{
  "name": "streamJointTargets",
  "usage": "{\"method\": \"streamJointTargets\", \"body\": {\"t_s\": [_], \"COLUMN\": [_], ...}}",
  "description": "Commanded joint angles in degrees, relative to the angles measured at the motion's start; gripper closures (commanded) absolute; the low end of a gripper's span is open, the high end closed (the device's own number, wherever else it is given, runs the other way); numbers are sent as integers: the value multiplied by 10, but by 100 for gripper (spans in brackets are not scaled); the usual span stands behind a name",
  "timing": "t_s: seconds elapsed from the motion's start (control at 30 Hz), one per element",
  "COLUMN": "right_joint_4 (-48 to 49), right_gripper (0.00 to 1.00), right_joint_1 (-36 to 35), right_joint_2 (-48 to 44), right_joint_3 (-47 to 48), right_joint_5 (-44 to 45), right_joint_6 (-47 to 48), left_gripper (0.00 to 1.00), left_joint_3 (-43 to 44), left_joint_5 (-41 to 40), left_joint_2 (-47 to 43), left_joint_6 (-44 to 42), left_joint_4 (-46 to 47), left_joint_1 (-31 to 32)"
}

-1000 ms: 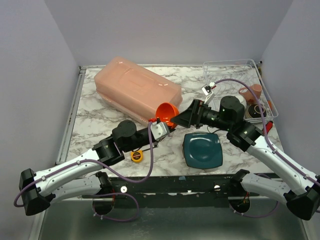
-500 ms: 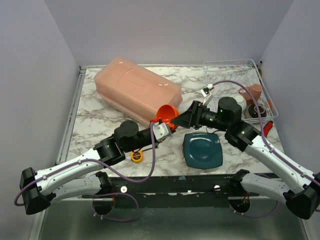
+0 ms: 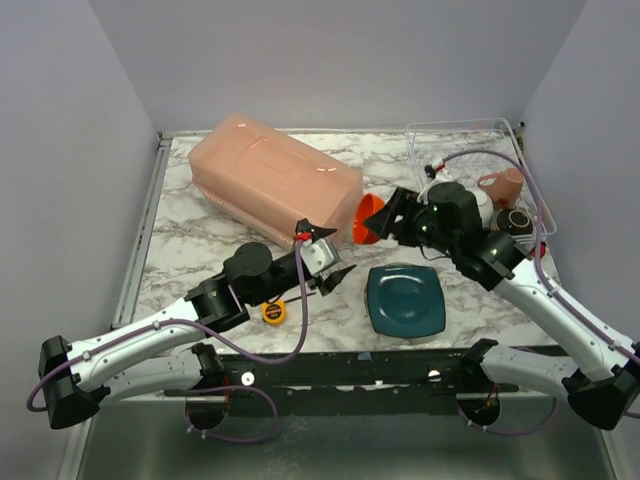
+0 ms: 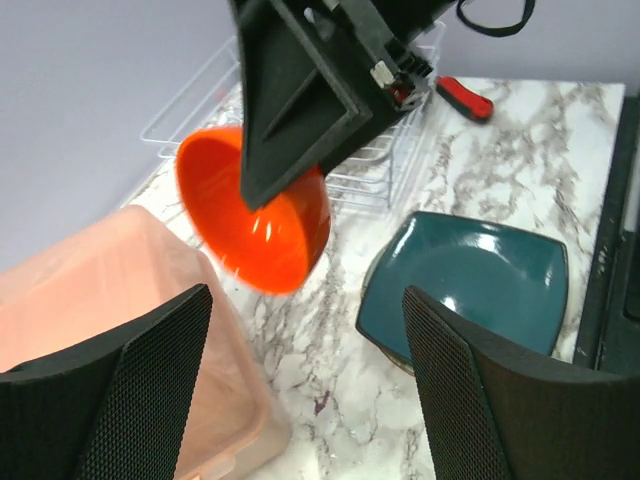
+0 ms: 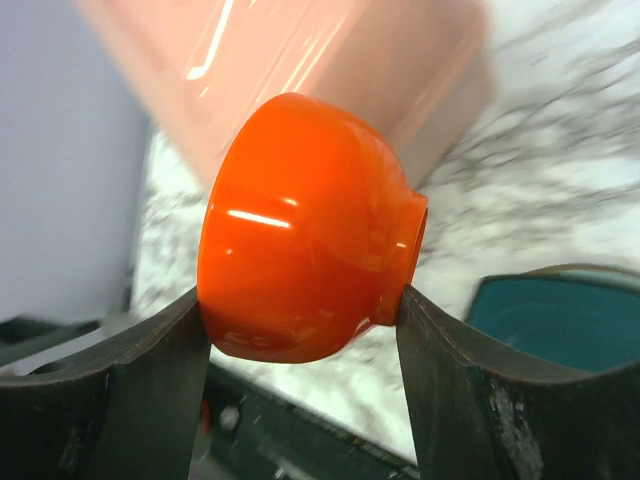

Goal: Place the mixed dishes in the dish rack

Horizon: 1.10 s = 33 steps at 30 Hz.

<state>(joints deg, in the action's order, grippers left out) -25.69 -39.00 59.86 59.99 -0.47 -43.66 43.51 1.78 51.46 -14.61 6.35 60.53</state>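
My right gripper (image 3: 377, 226) is shut on the orange bowl (image 3: 367, 214) and holds it on its side in the air, between the pink tub and the dish rack (image 3: 462, 150). In the right wrist view the bowl (image 5: 300, 225) sits clamped between both fingers, one on its rim and one on its foot. My left gripper (image 3: 327, 264) stands open and empty, just below and left of the bowl (image 4: 255, 220). The teal square plate (image 3: 405, 300) lies flat on the marble. A pinkish mug (image 3: 503, 185) and a dark bowl (image 3: 515, 222) sit in the rack.
The big pink tub (image 3: 270, 180) lies upside down at the back left, close to the bowl. A yellow tape measure (image 3: 273, 312) lies by the left arm. A red-handled tool (image 4: 465, 98) lies on the marble beside the rack (image 4: 385, 160).
The left gripper let go of the orange bowl, opened and stayed almost where it was. The right gripper closed on the bowl and carried it right, towards the rack.
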Motion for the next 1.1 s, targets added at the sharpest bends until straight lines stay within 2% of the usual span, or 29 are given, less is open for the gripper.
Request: {"method": "streamJointTargets", "body": {"t_s": [0.0,0.17,0.3,0.37,0.77,1.07], "right_joint_4": [-127,-190,-217,-222,-262,-270], "right_gripper": [100,100,100,100,100,100], "right_joint_1": [2,49,136,157,168,171], "right_joint_2": [16,66,127,154,301,334], "right_joint_3": [91,155,186,191,198,167], "right_joint_5": [237,389,422,447,495,514], "right_joint_6": [75,144,191,207,199,173], "left_gripper": [22,21,21,21,21,21], "left_joint_3": [4,4,4,4,6,3], "left_joint_5": [-85,-137,-140,-141,-140,-144], "left_joint_2": [-22,-21,-19,-18,-11,-15], "left_joint_6": [-2,-3,-6,-7,-9,-13], "left_joint_4": [35,41,41,42,41,43], "left_joint_1": [6,7,8,9,11,12]}}
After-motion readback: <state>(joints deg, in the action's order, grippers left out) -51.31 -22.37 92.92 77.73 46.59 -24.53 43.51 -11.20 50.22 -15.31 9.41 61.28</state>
